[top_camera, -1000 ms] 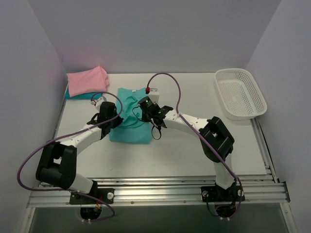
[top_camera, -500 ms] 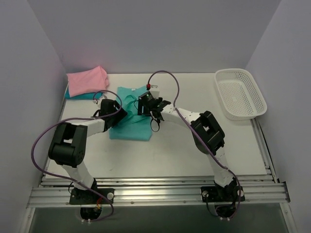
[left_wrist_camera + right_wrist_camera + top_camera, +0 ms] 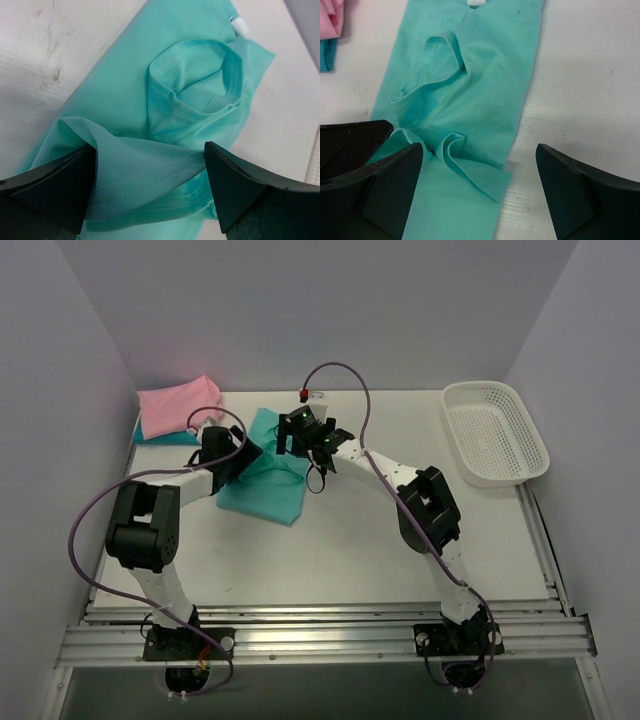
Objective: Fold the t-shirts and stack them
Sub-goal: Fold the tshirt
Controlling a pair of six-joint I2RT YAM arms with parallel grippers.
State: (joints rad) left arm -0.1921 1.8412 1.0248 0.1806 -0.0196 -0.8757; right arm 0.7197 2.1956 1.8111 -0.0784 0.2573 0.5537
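Teal-green cloth is what catches the eye first: the teal-green t-shirt (image 3: 268, 485) lies folded into a long strip left of centre on the pale worktop (image 3: 350, 540), set at a slant, with its surface rumpled rather than flat. Both arms reach in over it from either side. The left gripper (image 3: 243, 454) sits at the strip's left edge and the right gripper (image 3: 297, 434) at its far right corner, close to each other. From the left wrist, the left gripper (image 3: 147, 182) has its jaws spread wide with a loose fold of the shirt lying between them, not pinched; just beyond lies the ribbed neckband (image 3: 200, 80), bunched into a ring, with a small white label (image 3: 240, 24) at the shirt's edge. The right gripper (image 3: 475, 185) is likewise spread wide over the shirt's right edge and clamps nothing; one finger (image 3: 370, 175) is above the cloth and the other over bare worktop. Puckered folds rise from the shirt in front of it. In the back left corner the folded pink t-shirt (image 3: 178, 405) rests on top of the darker teal-blue t-shirt (image 3: 158, 438), just beside the teal-green one. A white mesh basket (image 3: 470, 392) stands well apart at the far right.
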